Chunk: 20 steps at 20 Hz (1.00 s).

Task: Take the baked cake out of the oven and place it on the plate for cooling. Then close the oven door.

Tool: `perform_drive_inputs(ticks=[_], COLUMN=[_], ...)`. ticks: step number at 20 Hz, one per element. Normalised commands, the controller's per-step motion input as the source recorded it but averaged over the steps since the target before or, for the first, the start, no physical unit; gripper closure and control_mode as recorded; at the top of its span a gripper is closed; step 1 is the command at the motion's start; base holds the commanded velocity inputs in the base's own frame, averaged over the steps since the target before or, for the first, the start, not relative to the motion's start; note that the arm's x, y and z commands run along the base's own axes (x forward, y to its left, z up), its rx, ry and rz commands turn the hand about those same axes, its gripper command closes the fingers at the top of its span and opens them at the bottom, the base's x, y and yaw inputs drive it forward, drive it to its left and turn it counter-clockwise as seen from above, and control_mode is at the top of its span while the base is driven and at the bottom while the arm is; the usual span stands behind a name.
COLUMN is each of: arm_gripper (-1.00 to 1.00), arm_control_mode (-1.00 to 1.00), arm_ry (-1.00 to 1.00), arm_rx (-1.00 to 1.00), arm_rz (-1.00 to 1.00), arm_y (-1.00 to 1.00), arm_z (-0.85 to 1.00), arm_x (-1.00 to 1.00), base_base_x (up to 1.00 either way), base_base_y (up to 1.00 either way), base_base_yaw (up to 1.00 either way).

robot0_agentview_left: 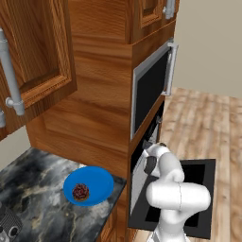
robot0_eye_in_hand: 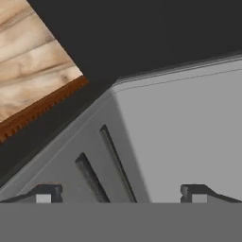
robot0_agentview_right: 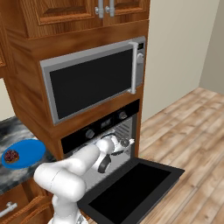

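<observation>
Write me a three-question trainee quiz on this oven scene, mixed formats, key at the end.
1. True or false: the baked cake lies on the plate.
2. The oven door is: A) shut, B) folded down open, C) half raised.
3. Fill in: the gripper, seen in the hand view, has its fingers spread ____ with nothing between them.

Key: 1 true; 2 B; 3 apart. The gripper is at the mouth of the oven.

No text, label, brand or number can be read anywhere. The display strip on the oven (robot0_agentview_right: 105, 124) is too small for any characters to be made out.
</observation>
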Motion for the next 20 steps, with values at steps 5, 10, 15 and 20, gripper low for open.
perform_drive_inputs(ticks=[5,10,15,20], arm_gripper=[-1.0,-1.0,-1.0,-1.0], arm_control_mode=[-1.0,-1.0,-1.0,-1.0], arm_ry=[0.02,0.0,0.0,0.01], arm_rx=[0.04,0.03,0.04,0.02], arm_rz=[0.0,0.0,0.0,-0.02], arm_y=[0.25,0.01,-0.03,-0.2], arm_z=[-0.36,-0.14,-0.17,-0.09], arm_x=[0.13,0.03,0.0,-0.12], base_base_x=[0.0,0.0,0.0,0.0], base_base_y=[0.0,0.0,0.0,0.0], base_base_yaw=[0.0,0.0,0.0,0.0])
